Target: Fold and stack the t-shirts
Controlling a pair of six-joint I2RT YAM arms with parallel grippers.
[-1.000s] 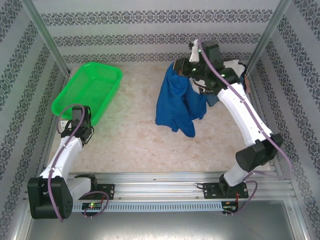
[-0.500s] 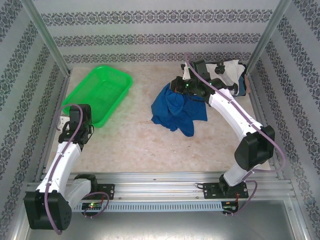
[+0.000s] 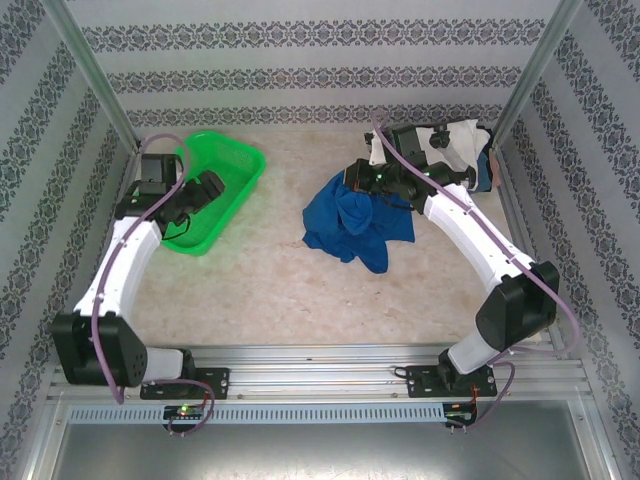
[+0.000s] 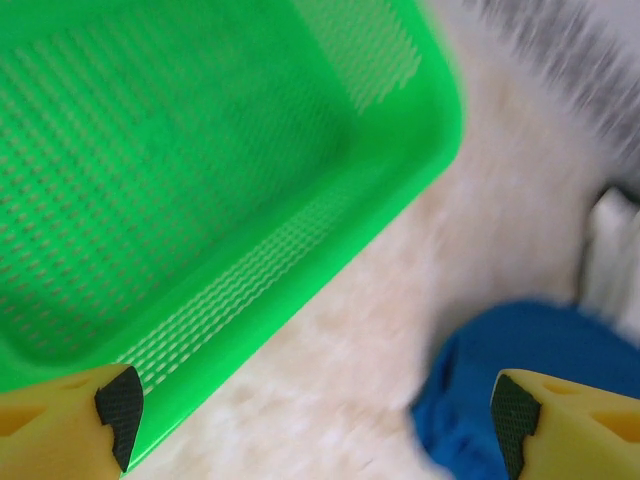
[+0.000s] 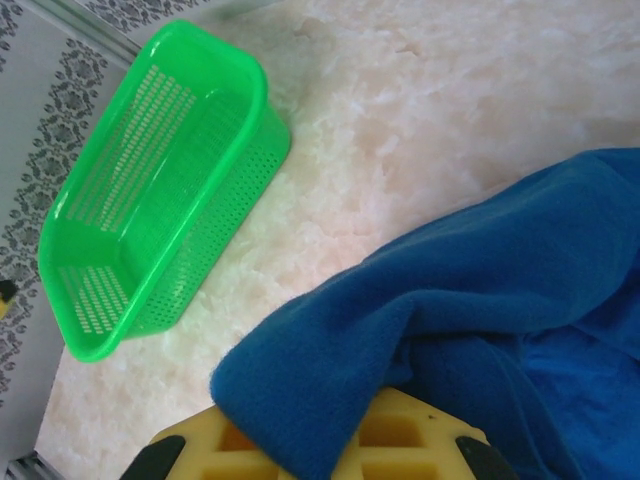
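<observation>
Blue t-shirt [image 3: 345, 228]: looked soft, limp, light, bunched right of basket [image 3: 236, 163]. Clamped in right end effector [image 3: 358, 180], left end effector [image 3: 210, 187] apart. Wanted a hem-corner hold.

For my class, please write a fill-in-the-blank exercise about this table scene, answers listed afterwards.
The right gripper is shut on the ____ t-shirt.
The left gripper hangs over the basket with its jaws ____.
The plastic mesh basket is coloured ____.
Answers: blue; open; green.

Royal-blue t-shirt [image 3: 345, 215]; bright green mesh basket [image 3: 245, 160]; cream marbled table [image 3: 270, 290]; white walls [image 3: 300, 60] with dark floral stripes.
</observation>
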